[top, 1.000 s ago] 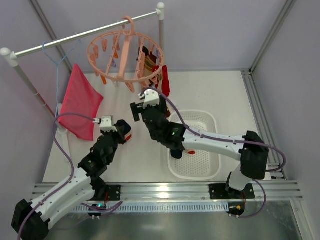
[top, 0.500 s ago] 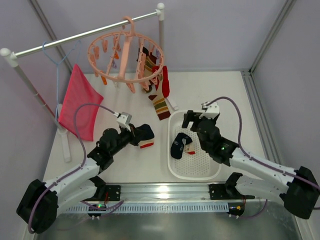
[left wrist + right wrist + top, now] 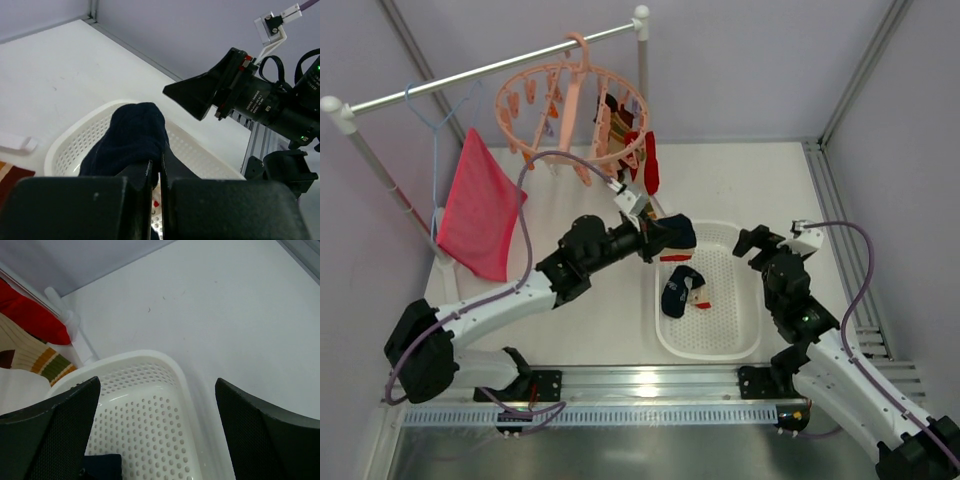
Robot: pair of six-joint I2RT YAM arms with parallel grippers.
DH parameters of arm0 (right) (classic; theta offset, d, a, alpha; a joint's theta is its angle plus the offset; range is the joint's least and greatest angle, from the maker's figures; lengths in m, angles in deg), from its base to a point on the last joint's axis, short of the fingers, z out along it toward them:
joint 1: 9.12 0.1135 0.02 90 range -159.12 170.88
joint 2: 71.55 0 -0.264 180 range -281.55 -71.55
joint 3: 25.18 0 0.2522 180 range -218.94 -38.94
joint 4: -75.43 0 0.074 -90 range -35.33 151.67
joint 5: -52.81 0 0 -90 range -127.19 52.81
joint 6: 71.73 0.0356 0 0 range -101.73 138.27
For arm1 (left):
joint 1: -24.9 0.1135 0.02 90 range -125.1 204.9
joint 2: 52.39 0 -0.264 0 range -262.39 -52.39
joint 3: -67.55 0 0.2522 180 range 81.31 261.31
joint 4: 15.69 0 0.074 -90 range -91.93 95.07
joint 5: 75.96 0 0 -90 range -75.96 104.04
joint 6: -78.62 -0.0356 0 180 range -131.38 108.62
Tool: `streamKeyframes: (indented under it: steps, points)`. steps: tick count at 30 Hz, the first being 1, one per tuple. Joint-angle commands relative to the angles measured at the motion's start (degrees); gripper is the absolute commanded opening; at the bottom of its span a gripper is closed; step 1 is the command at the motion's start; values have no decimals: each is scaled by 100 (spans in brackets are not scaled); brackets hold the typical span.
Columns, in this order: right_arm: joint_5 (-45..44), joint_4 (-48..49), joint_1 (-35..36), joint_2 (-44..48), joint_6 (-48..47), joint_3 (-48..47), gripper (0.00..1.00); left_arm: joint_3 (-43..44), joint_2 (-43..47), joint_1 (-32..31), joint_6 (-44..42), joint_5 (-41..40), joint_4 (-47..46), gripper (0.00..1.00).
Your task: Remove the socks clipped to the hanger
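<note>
Socks [image 3: 623,132], striped and red, hang clipped at the right side of the hanger [image 3: 569,98] on the rail [image 3: 470,73]. Your left claw [image 3: 655,238] is pressed together on a dark navy sock [image 3: 677,231], held above the far left corner of the white basket [image 3: 706,354]. A second navy sock [image 3: 676,293] lies inside the basket. Your right claw [image 3: 752,240] is spread wide, holding nothing, above the basket's far right corner.
</note>
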Motion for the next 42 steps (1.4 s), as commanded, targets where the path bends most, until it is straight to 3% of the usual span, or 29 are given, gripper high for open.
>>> streamKeyframes:
  steps: [1,10,18,21,23,29,33,39,42]
  points:
    - [196,-87,-180,-3,143,57,96,612,-769,-419,-264,-46,-67,0]
    - [56,-913,-979,840,-50,171,97,1474,-2466,-1071,-203,-336,-278,0]
    - [29,-1099,-1130,1316,-218,224,99,1693,-2810,-1299,-282,-784,-68,1]
    - [117,-985,-1138,1194,-200,268,99,1729,-2871,-1404,-326,-907,3,36]
    - [161,-897,-1130,1088,-165,303,99,1755,-2889,-1492,-387,-1021,21,98]
    - [249,-826,-1138,973,-147,321,99,1730,-2766,-1703,-651,-1627,241,100]
    - [205,-826,-1130,982,-200,339,99,1343,-2327,-1721,-748,-2513,92,100]
    - [293,-668,-1130,816,-165,382,99,1210,-1896,-1721,-1012,-2366,530,100]
    - [363,-624,-1130,710,-174,374,99,992,-1642,-1721,-1003,-2883,522,100]
